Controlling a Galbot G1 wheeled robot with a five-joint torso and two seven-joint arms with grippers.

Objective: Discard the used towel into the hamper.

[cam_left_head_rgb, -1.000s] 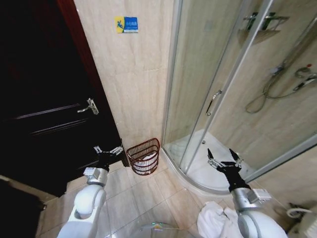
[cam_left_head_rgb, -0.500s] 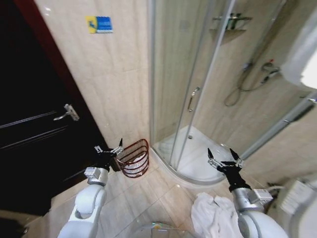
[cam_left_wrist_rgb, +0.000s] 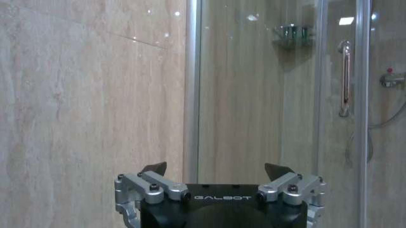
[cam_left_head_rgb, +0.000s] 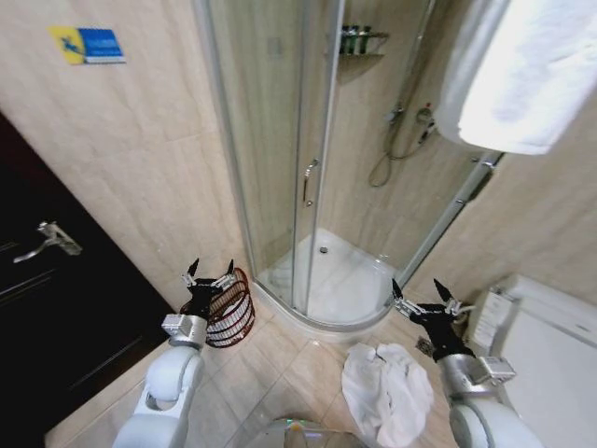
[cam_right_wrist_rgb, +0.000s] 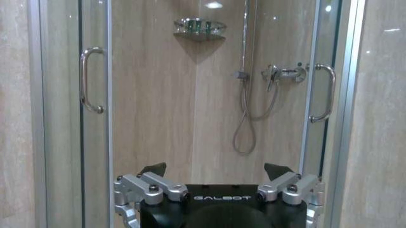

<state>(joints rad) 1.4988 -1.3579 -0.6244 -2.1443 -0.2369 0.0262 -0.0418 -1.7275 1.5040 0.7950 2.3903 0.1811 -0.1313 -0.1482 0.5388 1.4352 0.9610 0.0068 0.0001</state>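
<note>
You've got one crumpled white towel (cam_left_head_rgb: 387, 392) on the beige tiled floor (cam_left_head_rgb: 289, 359), near right. One round reddish wire hamper (cam_left_head_rgb: 229, 310) sits left by the glass shower (cam_left_head_rgb: 298, 168). Left gripper (cam_left_head_rgb: 211, 272) spread wide, empty, before the hamper; right gripper (cam_left_head_rgb: 421, 290) wide, empty, above the towel.

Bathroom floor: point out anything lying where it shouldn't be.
A white towel lies crumpled on the floor tiles between the shower tray and the toilet, beside the right arm. It is not in the hamper, which stands by the wall in front of the left gripper. Both grippers are open and empty.
</note>
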